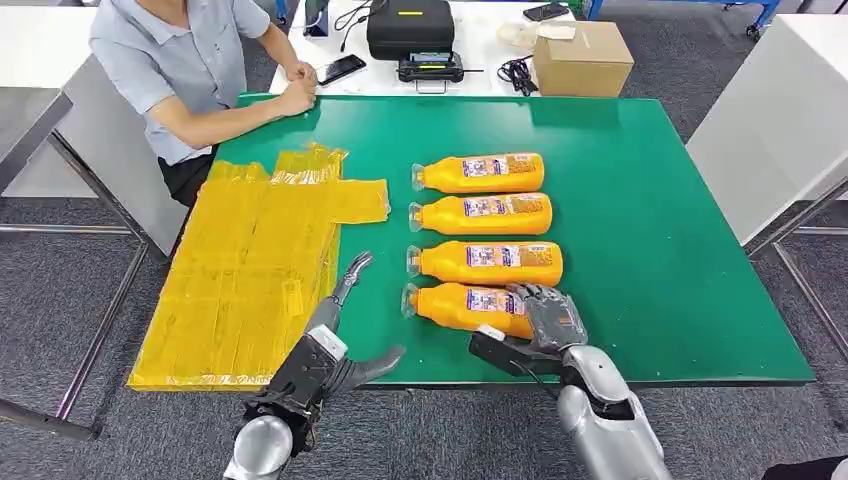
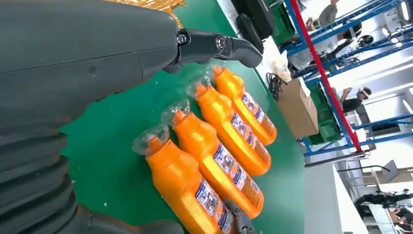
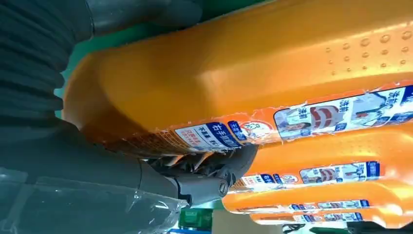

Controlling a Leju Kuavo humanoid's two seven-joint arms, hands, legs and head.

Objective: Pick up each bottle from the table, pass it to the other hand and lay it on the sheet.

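Note:
Several orange bottles lie side by side on the green table (image 1: pixel 650 200), clear caps pointing toward the yellow sheet (image 1: pixel 240 290). My right hand (image 1: pixel 545 320) grips the base end of the nearest bottle (image 1: pixel 460 305), fingers over its top and thumb on its near side; the bottle still rests on the table. In the right wrist view the fingers (image 3: pixel 209 180) curl between that bottle (image 3: pixel 243 73) and its neighbour. My left hand (image 1: pixel 335 345) hovers open at the table's front edge, between sheet and bottle caps, holding nothing. The left wrist view shows its finger (image 2: pixel 214 46) above the bottles (image 2: pixel 187 190).
A person (image 1: pixel 190 70) sits at the back left, forearms resting on the table corner. Behind the green table, a white desk holds a black case (image 1: pixel 410 28), a phone and a cardboard box (image 1: pixel 580 58). Bare green surface lies to the right of the bottles.

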